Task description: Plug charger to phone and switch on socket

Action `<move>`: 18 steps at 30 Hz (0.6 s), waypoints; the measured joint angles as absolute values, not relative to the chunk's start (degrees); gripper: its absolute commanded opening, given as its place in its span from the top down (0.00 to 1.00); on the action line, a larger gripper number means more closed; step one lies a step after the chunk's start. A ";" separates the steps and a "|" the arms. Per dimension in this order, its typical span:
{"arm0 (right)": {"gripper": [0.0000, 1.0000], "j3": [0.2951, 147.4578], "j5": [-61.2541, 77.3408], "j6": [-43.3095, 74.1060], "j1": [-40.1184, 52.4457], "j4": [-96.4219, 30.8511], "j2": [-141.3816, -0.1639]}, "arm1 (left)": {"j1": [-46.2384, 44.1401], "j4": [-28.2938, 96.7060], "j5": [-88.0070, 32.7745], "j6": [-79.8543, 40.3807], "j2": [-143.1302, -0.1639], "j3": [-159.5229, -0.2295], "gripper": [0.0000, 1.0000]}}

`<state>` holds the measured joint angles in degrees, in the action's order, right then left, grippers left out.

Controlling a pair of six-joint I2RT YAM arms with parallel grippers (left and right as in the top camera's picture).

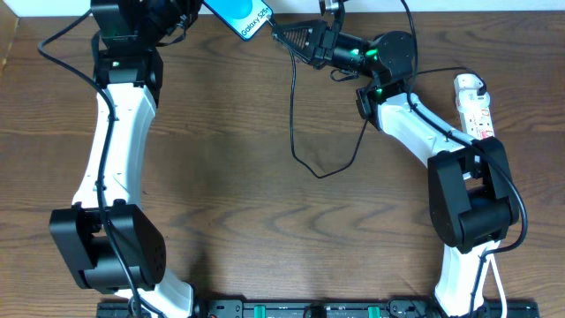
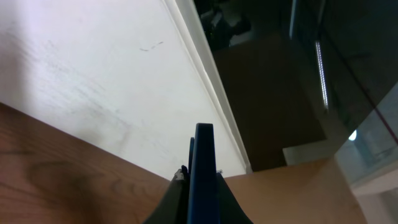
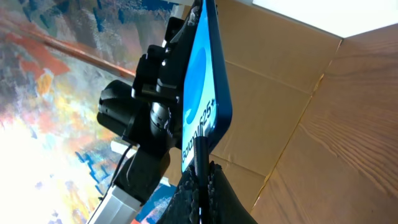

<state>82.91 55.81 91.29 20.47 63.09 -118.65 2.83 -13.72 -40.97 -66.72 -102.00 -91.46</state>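
The phone (image 1: 244, 16) (screen reading "Galaxy S25") sits clamped in the left hand (image 2: 200, 182), while the right hand (image 3: 202, 179) pinches the charger (image 1: 293, 106) tip at its end.

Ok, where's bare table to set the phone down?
Widest bare wood lies mid-table, between the left arm and right arm, below the charger cable loop. Crowded: the far edge around the phone and right fingers, and beside the power strip.

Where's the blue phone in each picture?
Overhead: phone at the top edge, left of centre.
Left wrist: bottom centre, seen edge-on.
Right wrist: upper centre, screen showing, charger at its lower end.
Shared landmark: the left gripper clamping it.
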 measured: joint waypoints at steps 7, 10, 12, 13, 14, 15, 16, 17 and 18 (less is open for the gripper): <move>0.99 82.91 56.10 91.31 20.47 63.09 -118.65 | 4.01 -13.54 -39.57 -68.29 -102.00 -91.46 0.93; 0.99 82.94 56.45 91.31 20.47 63.11 -118.65 | 4.14 -13.54 -38.72 -68.79 -102.00 -91.46 0.92; 0.99 82.91 56.77 91.31 20.47 63.09 -118.65 | 4.12 -13.52 -38.57 -69.04 -102.00 -91.46 0.93; 0.99 82.91 57.01 91.31 20.47 63.09 -118.65 | 4.12 -13.52 -38.54 -69.41 -102.00 -91.46 0.93; 0.99 82.91 57.06 91.31 20.47 63.09 -118.65 | 4.12 -13.54 -38.50 -69.58 -102.00 -91.46 0.92; 0.99 82.91 57.14 91.31 20.49 63.09 -118.65 | 4.08 -13.52 -38.39 -70.28 -102.00 -91.46 0.93; 0.99 82.91 57.19 91.31 20.49 63.09 -118.67 | 4.08 -13.52 -38.37 -70.52 -102.00 -91.48 0.93; 0.99 82.94 57.19 91.31 20.49 63.09 -118.65 | 4.03 -13.52 -38.33 -70.67 -102.00 -91.46 0.92; 0.99 82.91 57.21 91.31 20.49 63.09 -118.65 | 3.95 -13.52 -38.30 -70.78 -102.00 -91.48 0.92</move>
<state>82.91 57.21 91.31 20.49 63.09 -118.65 3.95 -13.52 -38.30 -70.78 -102.00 -91.48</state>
